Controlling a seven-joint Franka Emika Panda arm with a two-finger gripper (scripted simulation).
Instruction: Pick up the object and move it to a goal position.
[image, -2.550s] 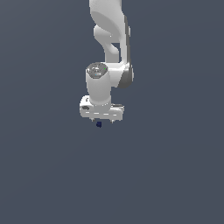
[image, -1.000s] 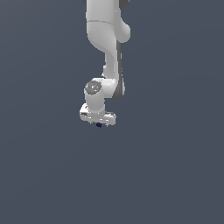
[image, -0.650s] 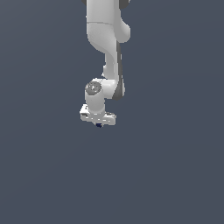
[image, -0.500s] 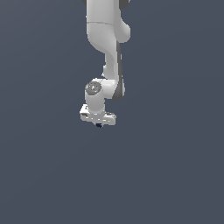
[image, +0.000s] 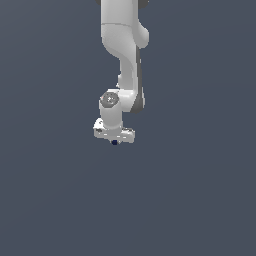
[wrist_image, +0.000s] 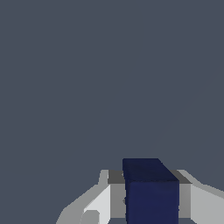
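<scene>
Object: navy-blue cube, sitting between the fingers under the white hand.
Gripper: clamped on the cube's sides.
Surroundings: plain grey on every side, no edges visible.

One white arm carries one gripper with two fingers, and between those fingers sits one navy cube, the only loose thing.

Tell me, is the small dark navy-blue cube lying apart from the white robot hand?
No, the navy-blue cube sits between the fingers of the white hand.
</scene>
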